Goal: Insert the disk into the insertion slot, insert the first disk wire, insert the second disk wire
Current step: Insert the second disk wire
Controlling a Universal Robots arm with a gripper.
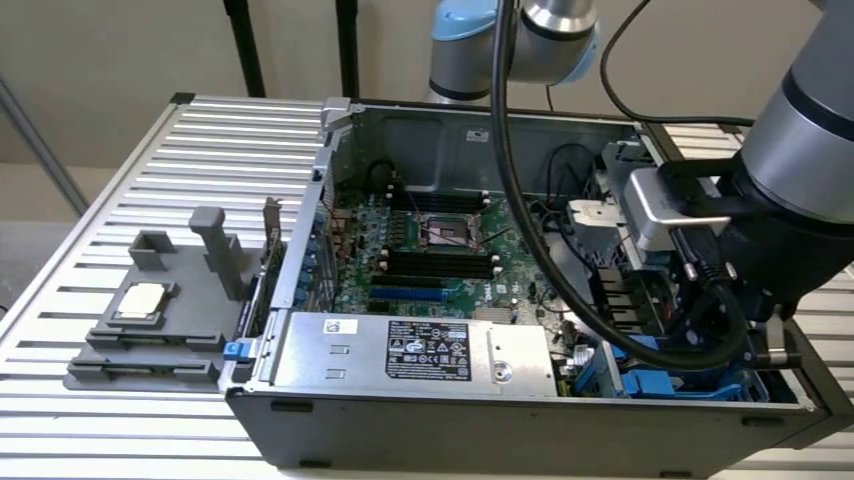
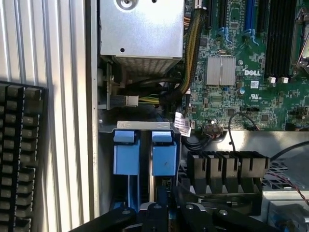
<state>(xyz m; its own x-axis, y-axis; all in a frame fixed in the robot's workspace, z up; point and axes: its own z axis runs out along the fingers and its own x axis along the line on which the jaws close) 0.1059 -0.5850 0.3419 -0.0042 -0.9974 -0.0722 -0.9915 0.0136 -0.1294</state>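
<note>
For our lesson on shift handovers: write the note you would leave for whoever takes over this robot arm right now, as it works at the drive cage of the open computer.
gripper: down at the insertion slot, right by two blue frames standing side by side in it; nearly shut.
disk: cannot tell whether it sits in one of those frames.
Done: nothing I can confirm.
Left: check the disk's seating; treat both disk wires as not yet plugged.
</note>
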